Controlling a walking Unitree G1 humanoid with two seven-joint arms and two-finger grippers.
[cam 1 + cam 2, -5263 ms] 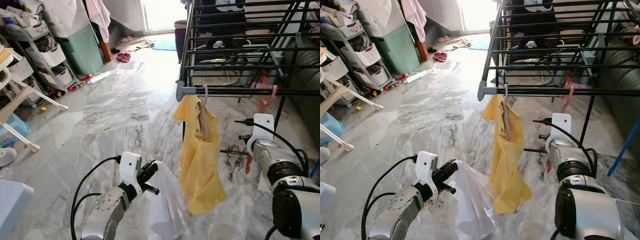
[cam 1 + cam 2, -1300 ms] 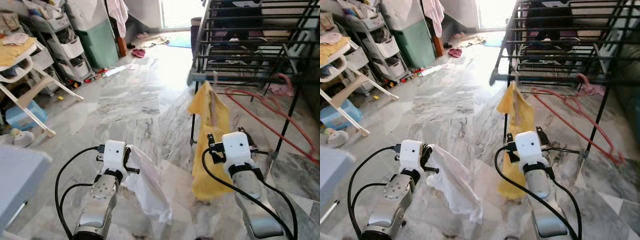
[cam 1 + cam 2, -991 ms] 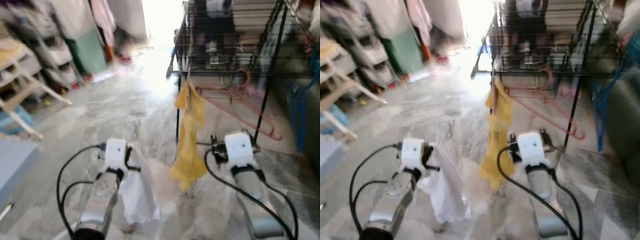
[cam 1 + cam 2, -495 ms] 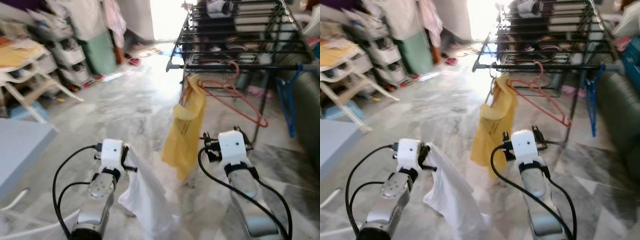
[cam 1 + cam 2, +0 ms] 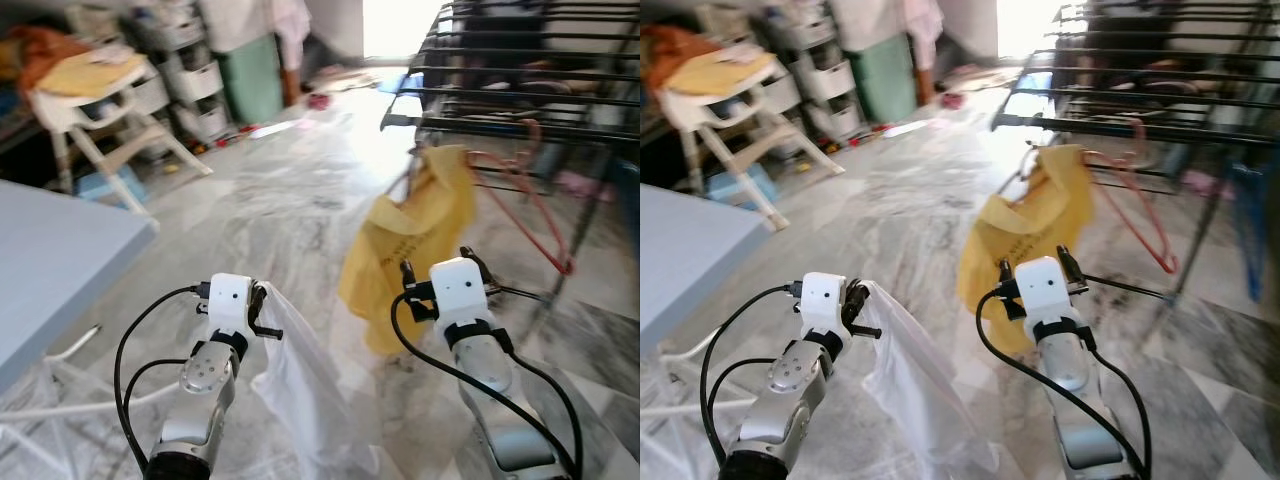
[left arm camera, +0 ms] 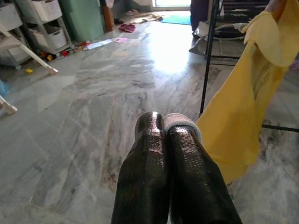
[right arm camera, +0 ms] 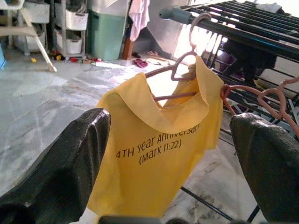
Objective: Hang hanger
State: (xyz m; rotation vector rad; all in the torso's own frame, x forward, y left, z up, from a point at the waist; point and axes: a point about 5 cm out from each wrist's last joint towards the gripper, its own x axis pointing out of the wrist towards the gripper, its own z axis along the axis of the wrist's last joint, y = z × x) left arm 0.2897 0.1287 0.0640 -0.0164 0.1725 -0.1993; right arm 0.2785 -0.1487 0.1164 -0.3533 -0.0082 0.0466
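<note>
Compared with the earliest frames, the right gripper (image 7: pixel 170 158) no longer reaches up under the drying rack (image 5: pixel 520 60); it now sits higher with its fingers (image 7: pixel 60 163) spread wide, and the yellow T-shirt (image 7: pixel 159 154) on its pink hanger (image 7: pixel 187 51) hangs free ahead of and between the fingertips rather than beside the arm. The garment now faces the fingers broadside, its printed text readable, where earlier it hung edge-on. The camera has swung: the rack lies farther off, and a grey-blue tabletop (image 5: pixel 50 260) and white high chair (image 5: pixel 95 110) now enter on the robot's left.
</note>
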